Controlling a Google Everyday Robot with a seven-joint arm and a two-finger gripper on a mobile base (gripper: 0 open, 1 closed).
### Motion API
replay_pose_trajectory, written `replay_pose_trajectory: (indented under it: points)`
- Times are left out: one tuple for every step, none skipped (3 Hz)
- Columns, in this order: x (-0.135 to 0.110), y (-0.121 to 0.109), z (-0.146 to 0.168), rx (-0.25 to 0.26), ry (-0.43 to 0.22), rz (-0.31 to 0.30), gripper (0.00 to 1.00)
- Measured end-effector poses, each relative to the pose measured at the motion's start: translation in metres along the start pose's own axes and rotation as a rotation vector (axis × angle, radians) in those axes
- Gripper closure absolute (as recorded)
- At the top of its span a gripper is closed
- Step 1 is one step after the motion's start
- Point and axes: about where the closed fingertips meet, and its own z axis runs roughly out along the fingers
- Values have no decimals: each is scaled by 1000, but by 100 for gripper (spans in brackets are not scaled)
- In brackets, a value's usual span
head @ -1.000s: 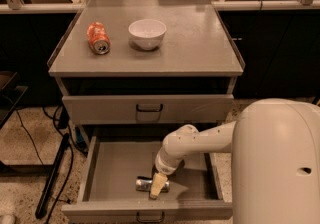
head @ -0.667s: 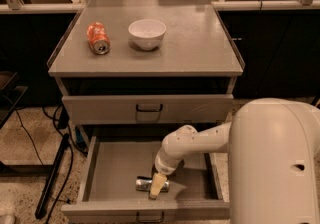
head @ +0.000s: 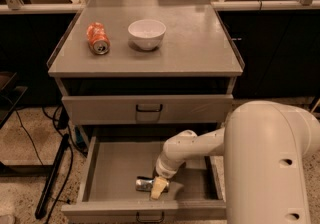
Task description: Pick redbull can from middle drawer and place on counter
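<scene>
Sitting in open middle drawer [head: 115, 168], lower centre of frame: gripper [head: 159, 188] against toppled redbull can [head: 143, 184]; claw state cannot be determined.

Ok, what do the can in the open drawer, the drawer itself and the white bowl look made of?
The redbull can looks like thin metal, with shiny silver glints; it lies on its side at the pincer, low in the drawer. The middle drawer is probably painted sheet metal, a flat matte grey. The bowl on the counter is ceramic or plastic, smooth glossy white; I cannot tell which.
</scene>
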Motion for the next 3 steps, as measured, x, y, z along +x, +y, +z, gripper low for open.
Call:
replay_pose_trajectory:
  points:
    - [5, 2, 10, -5, -8, 14, 19]
    - [6, 2, 10, -5, -8, 15, 42]
    - [6, 2, 10, -5, -8, 15, 65]
